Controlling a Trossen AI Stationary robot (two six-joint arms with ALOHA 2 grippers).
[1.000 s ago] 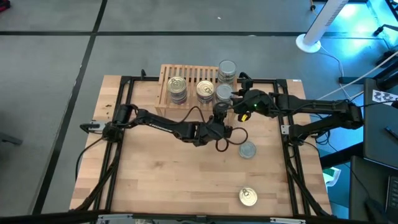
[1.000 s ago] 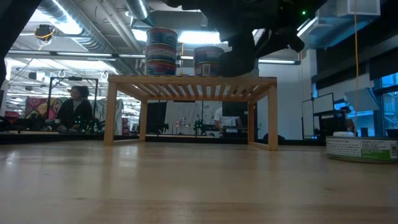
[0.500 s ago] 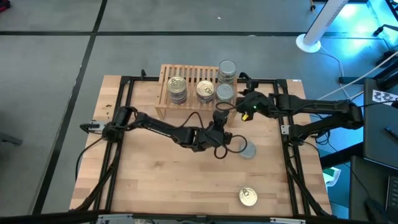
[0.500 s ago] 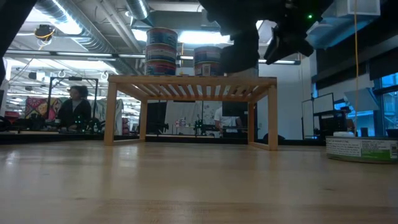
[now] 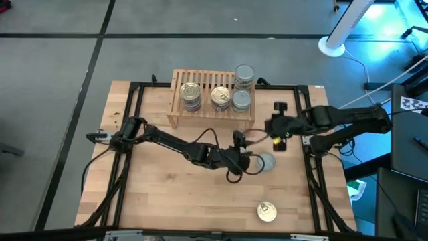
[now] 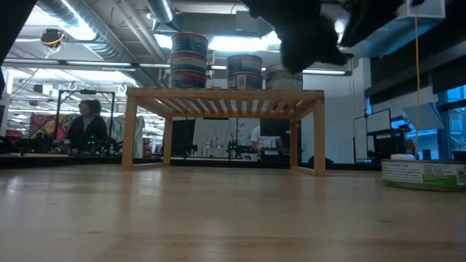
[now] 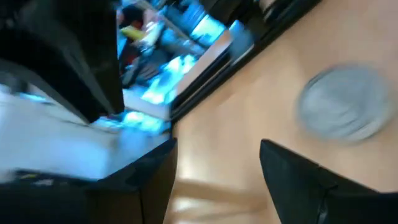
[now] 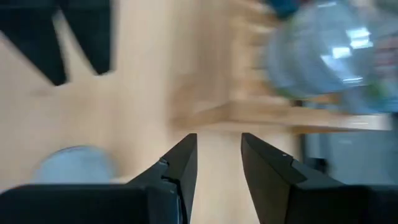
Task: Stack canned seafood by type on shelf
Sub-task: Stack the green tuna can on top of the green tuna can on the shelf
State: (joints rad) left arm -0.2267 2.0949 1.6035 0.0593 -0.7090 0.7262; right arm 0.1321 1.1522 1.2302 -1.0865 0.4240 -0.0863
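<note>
— How does the shelf (image 5: 204,84) lie?
— Long side across the worktop's (image 5: 167,201) far edge, four tin stacks upright.
— The hands?
— Left hand (image 5: 249,161) wide beside a flat grey tin (image 5: 267,161); right hand (image 5: 279,124) narrow, empty.

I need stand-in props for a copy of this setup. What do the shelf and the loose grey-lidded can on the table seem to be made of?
The shelf looks like pale unfinished wood: visible grain, slatted top, plain legs, matte. The grey-lidded can seems to be metal, probably tin or aluminium, judging by its dull silver lid; the low view shows a printed, likely paper, label band.
</note>
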